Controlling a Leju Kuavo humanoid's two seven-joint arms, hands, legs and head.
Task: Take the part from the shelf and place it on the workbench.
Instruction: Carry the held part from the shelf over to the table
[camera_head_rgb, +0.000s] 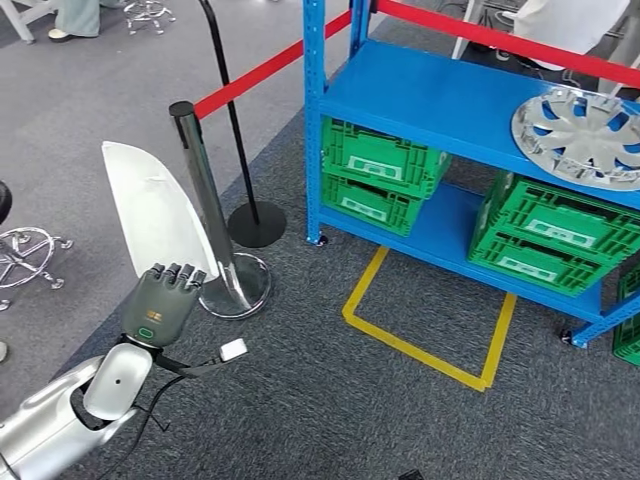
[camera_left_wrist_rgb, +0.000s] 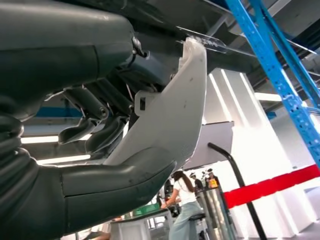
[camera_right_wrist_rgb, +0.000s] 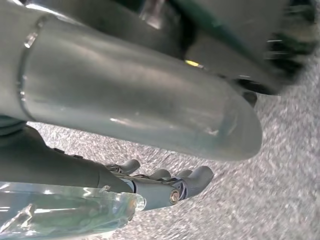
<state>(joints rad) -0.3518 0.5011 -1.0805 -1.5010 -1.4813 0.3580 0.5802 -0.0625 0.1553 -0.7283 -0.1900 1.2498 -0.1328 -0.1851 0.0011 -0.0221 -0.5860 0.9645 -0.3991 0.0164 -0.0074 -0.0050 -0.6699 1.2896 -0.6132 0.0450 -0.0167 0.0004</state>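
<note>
Head view: left hand (camera_head_rgb: 161, 305) grips white part (camera_head_rgb: 155, 215) by its lower end, fingers (camera_head_rgb: 177, 273) curled on it, long axis upright, shelf (camera_head_rgb: 423, 100) off right; right hand (camera_right_wrist_rgb: 166, 187) hanging, fingers loosely curled, empty.

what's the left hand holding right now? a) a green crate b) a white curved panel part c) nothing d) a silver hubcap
b: the left hand grips a white curved part, its fingers wrapped over the lower edge; the hubcap lies on the blue shelf.
</note>
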